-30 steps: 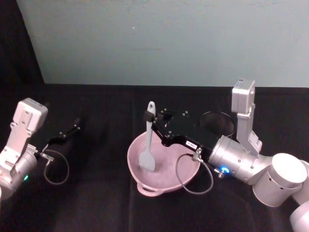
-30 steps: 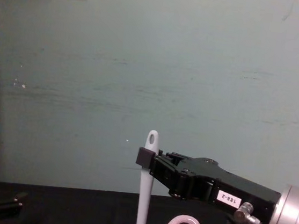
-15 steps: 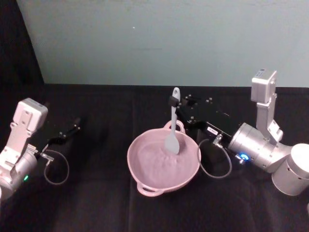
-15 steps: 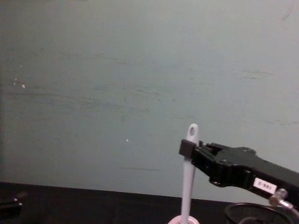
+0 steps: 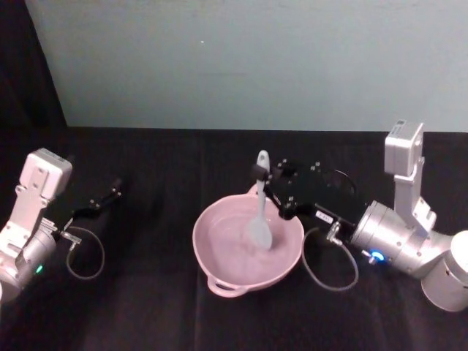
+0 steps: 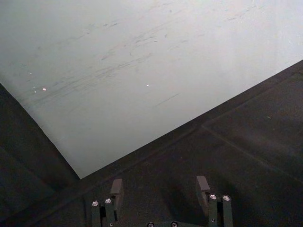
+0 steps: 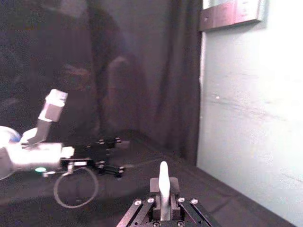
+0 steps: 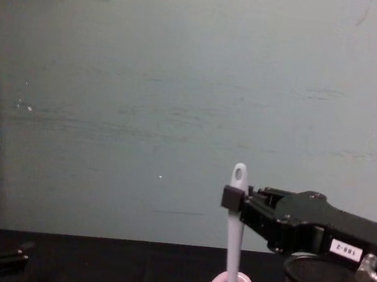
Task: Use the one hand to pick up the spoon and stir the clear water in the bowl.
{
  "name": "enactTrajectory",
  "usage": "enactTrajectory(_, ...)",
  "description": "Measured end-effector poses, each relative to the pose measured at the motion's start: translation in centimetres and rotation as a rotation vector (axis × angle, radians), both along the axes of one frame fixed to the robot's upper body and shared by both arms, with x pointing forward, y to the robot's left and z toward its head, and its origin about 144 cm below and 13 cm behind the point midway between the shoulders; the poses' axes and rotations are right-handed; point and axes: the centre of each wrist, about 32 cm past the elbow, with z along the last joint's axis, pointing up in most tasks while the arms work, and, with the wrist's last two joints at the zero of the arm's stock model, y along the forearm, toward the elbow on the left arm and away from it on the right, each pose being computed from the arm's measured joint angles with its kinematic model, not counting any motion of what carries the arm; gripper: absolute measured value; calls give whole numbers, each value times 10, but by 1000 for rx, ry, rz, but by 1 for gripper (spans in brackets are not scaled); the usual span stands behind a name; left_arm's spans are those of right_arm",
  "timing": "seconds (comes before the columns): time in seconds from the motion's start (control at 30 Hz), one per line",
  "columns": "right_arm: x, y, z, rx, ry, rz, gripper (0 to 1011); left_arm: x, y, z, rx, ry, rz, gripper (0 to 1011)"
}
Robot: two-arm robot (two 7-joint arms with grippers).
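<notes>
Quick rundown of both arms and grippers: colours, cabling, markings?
The right gripper and left gripper are black and narrow-jawed, on silver cylindrical wrists. Each wrist carries a white boxy module and a looping grey cable. The right gripper has a small white label with digits.

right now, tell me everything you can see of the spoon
The spoon is a slim white plastic-looking utensil with a flat rounded blade and an oval hole at its handle end. It stands nearly upright, blade down inside the pink bowl, gripped near the handle top by the right hand.
</notes>
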Motion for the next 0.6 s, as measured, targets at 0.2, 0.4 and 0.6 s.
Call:
enactTrajectory(0.2, -12, 13, 0, 6, 8, 58, 113, 0, 0, 0, 0, 0, 0, 1005)
enactTrajectory(0.4, -13, 25, 0, 24, 16, 86, 113, 0, 0, 0, 0, 0, 0, 1005)
enactTrajectory(0.6, -7, 35, -2, 49, 33, 89, 113, 0, 0, 0, 0, 0, 0, 1005)
